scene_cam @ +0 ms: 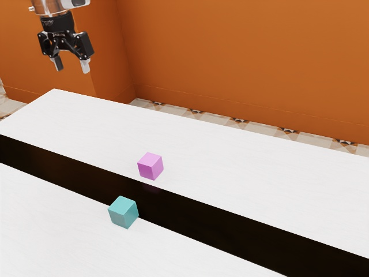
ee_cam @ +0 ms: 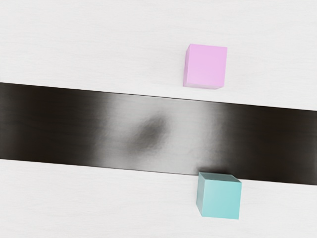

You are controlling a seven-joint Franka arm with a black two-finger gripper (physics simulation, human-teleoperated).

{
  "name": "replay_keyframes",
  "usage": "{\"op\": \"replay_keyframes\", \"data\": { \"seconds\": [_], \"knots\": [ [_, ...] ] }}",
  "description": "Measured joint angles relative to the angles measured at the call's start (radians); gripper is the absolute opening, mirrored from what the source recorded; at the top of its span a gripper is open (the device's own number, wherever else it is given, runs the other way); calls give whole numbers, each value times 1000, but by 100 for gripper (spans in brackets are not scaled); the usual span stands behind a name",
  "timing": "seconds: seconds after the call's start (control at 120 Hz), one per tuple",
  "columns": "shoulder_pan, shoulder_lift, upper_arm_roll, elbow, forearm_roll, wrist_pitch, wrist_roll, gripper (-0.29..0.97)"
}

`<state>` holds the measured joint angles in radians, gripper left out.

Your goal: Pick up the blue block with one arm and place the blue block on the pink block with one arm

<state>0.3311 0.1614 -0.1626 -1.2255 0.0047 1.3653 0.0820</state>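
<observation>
Nearest the exterior camera: blue block (scene_cam: 123, 212), flat on the front white strip of the table (scene_cam: 259, 167), right at the edge of the dark band (scene_cam: 69, 164) that crosses the tabletop. Nothing touches it, so its sides are free for a grasp.

Across the band: pink block (scene_cam: 150, 165), upright on the far white strip, at the band's other edge. The two blocks are near each other but apart, with the band between them (a short carry, by my reading). The pink top face is bare, ready to take the blue block.

Farthest and highest: gripper (scene_cam: 72, 66), at the exterior view's upper left, well above the table and well apart from both blocks. Its fingers stand apart with nothing between them. It points downward, so the wrist camera takes in both blocks at once; probably a survey pose.

Judgement: pick-up not yet begun. The next move calls for travel over the blue block, then a straight drop with the fingers astride it.
</observation>
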Motion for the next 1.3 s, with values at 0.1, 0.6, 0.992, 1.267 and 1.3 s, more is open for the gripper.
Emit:
{"op": "replay_keyframes", "data": {
  "seconds": [0.1, 0.6, 0.992, 1.267, 1.3],
  "knots": [
    [11, 0, 0, 0, -8, 0, 1, 68],
    [-136, -117, -136, 76, 72, -45, 22, 68],
    [-173, -174, -69, -601, 79, 447, 9, 68],
    [-137, -69, -39, -799, -16, 634, -37, 68],
    [-134, -61, -35, -823, -22, 660, -40, 68]
  ]
}}
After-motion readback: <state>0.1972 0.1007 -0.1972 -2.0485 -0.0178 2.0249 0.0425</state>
